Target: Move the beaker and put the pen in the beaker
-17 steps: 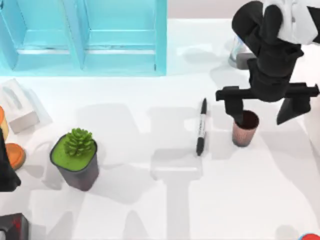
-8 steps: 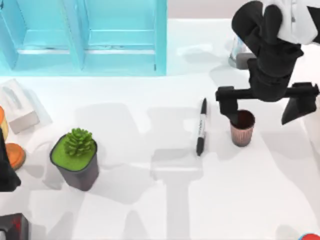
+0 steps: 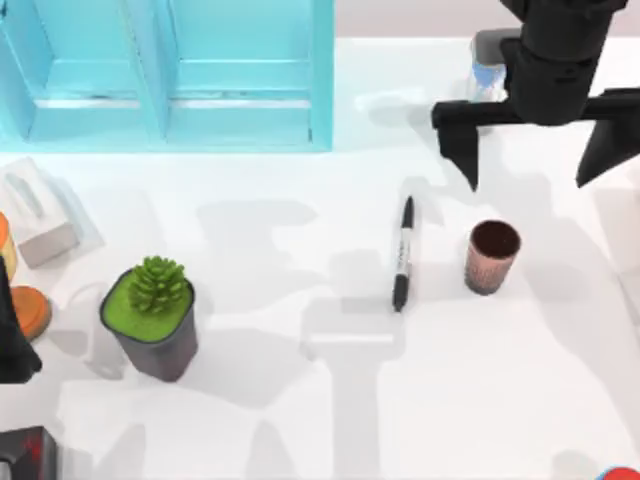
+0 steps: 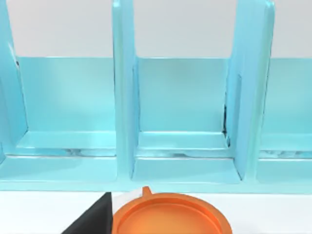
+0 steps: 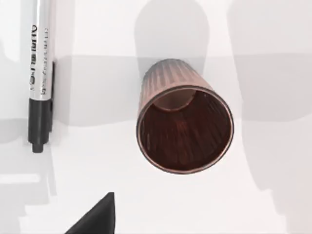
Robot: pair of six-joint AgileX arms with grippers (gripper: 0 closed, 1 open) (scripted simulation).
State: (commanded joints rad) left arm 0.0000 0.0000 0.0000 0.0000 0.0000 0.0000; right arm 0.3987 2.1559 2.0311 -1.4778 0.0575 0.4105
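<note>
The copper-brown beaker (image 3: pixel 491 257) stands upright on the white table right of centre, with nothing in its dark inside (image 5: pixel 185 129). The black pen (image 3: pixel 402 253) lies flat just left of it, apart from it, and its labelled barrel (image 5: pixel 39 68) also shows in the right wrist view. My right gripper (image 3: pixel 528 182) hovers high above and behind the beaker, open wide and holding nothing; one fingertip (image 5: pixel 97 217) shows in its wrist view. My left arm (image 3: pixel 10 340) is parked at the left edge, with one fingertip (image 4: pixel 92 220) in view.
A blue shelf unit (image 3: pixel 170 70) fills the back left. A dark grey pot with a green plant (image 3: pixel 150 315) stands front left, a white box (image 3: pixel 35 215) and an orange dish (image 4: pixel 170 214) at the left edge. A blue-and-grey hourglass (image 3: pixel 487 65) stands behind the right gripper.
My right gripper, which straddled the beaker low with one finger at its rim, has risen and drawn back toward the table's rear. Beaker and pen stay where they were.
</note>
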